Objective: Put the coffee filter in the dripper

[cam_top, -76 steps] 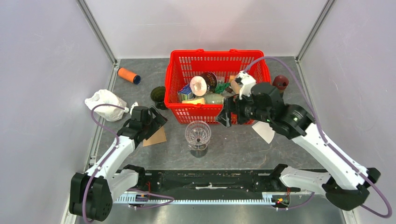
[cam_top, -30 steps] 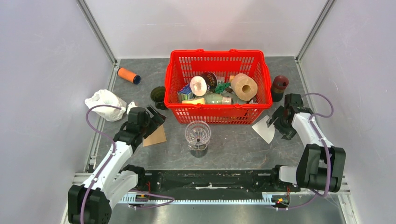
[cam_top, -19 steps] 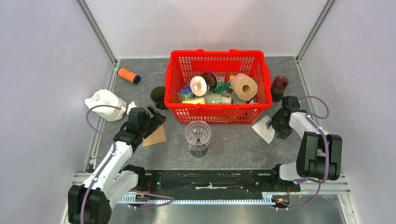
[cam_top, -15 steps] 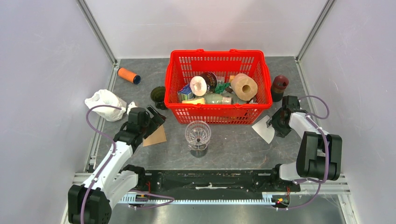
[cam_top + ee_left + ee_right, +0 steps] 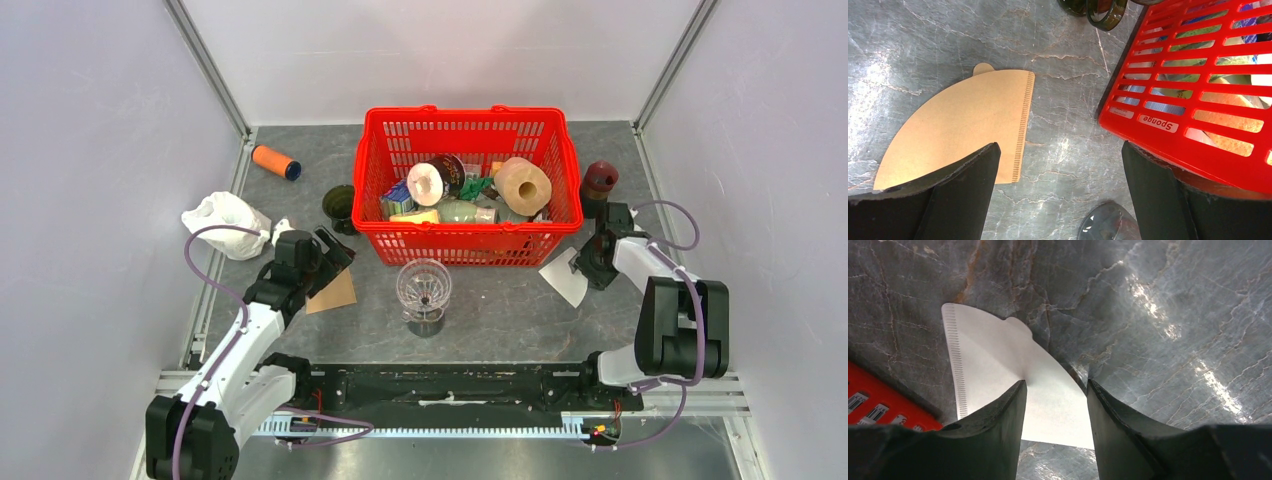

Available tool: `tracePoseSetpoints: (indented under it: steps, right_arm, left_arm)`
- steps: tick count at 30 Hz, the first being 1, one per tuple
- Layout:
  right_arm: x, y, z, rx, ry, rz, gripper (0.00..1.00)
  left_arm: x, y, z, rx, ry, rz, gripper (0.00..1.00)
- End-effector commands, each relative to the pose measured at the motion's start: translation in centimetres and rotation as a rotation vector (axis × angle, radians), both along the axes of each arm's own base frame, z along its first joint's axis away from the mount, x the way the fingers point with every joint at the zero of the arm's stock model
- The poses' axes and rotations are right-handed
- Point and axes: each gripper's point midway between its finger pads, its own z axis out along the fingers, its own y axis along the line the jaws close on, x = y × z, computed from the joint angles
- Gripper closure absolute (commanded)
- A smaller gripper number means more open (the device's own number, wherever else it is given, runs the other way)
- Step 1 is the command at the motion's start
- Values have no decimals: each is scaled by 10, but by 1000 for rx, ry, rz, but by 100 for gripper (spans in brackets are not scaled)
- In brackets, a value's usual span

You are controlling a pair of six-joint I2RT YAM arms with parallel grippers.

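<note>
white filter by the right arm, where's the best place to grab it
Probably the curved rim of the white filter, from above: it lies flat on the table, so nothing stands up to pinch. The right gripper straddles that side, jaws apart.

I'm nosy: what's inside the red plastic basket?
A white roll, a tan roll, a pale green object and smaller packets lie piled together; whatever sits beneath them is covered.
</note>
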Motion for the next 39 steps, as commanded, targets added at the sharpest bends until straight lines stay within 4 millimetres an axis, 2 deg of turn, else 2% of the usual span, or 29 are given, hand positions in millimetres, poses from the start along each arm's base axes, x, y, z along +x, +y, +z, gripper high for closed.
tracePoseSetpoints:
  steps: [1,4,9,14,17,25,31,36,39]
  right_arm:
    - [-1,7,-18,1,57,-4,47]
    - [-2,8,-22,2,70,-12,56]
    - [0,8,-17,-3,50,-7,73]
    - [6,10,-4,7,-2,2,88]
    - [10,14,10,24,-59,10,100]
    - [21,22,69,36,-268,91,100]
    - [11,11,107,-54,-353,120,100]
    - [7,12,139,-80,-454,150,100]
    - [4,9,142,-101,-448,156,100]
  left_arm:
    - [1,4,3,27,-18,7,2]
    - [0,4,4,25,-19,4,2]
    - [0,5,3,27,-15,9,2]
    - [-1,8,3,41,-14,24,2]
    - [-1,9,6,42,-23,27,2]
    - [2,22,32,59,-87,105,2]
    - [8,25,59,16,-165,158,2]
    - [17,26,86,-3,-234,182,2]
    - [19,25,90,-13,-250,182,2]
